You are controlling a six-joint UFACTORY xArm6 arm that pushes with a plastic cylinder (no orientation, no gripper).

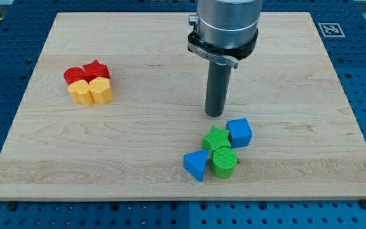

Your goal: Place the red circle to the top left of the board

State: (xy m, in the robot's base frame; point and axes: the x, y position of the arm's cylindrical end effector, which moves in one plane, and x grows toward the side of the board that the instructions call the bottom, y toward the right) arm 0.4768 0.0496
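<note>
The red circle (74, 75) lies at the view's left on the wooden board (170, 51). It touches a red star (96, 70) to its right and a yellow heart (79, 93) below it. A yellow hexagon-like block (101, 90) completes this tight cluster. My tip (215, 114) rests on the board near the middle, far to the right of the red circle and just above a green star (216, 138).
Below my tip a second cluster holds the green star, a blue cube (239, 132), a green cylinder (224, 161) and a blue triangle (196, 165). A black-and-white marker tag (330, 29) sits at the board's top right corner.
</note>
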